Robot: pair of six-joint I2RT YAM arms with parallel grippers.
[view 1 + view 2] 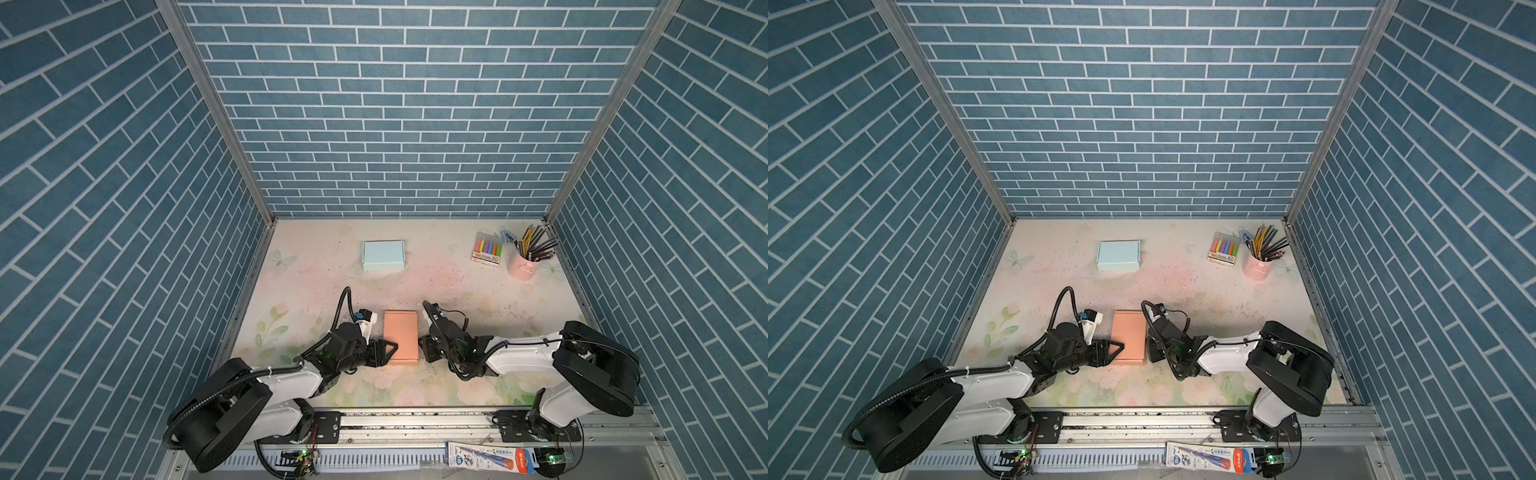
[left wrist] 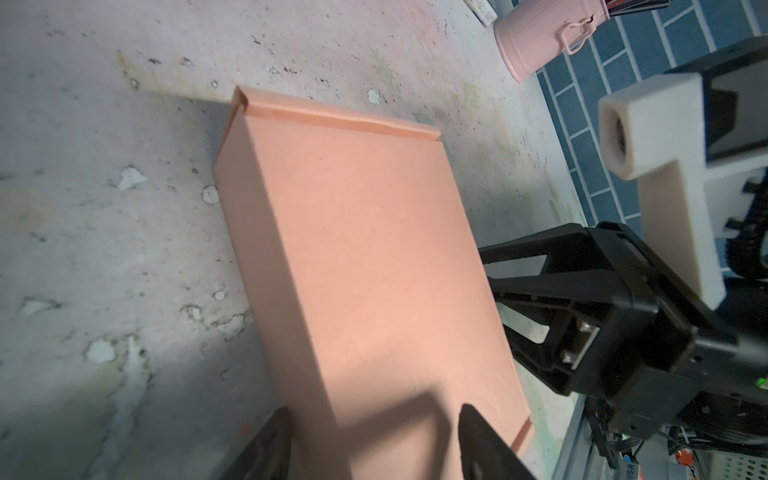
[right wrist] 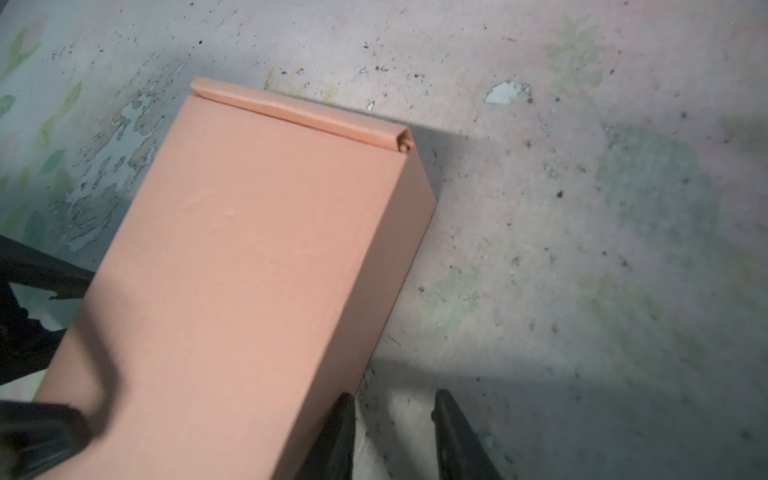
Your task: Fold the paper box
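Left hand (image 1: 392, 348) astride paper box (image 1: 401, 332) left edge.

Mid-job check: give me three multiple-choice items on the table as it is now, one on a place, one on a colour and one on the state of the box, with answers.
1. Where is the blue box?
A) at the back of the table, left of the pink cup
B) between the grippers
C) inside the cup

2. What colour is the folded box between the left gripper and the right gripper?
A) green
B) orange
C) white

3. How is the folded box's lid?
A) shut flat
B) standing open
C) torn off

Answers:
1 A: both top views show it far back, away from the arms.
2 B: both wrist views show orange card.
3 A: its top lies flat in both wrist views.
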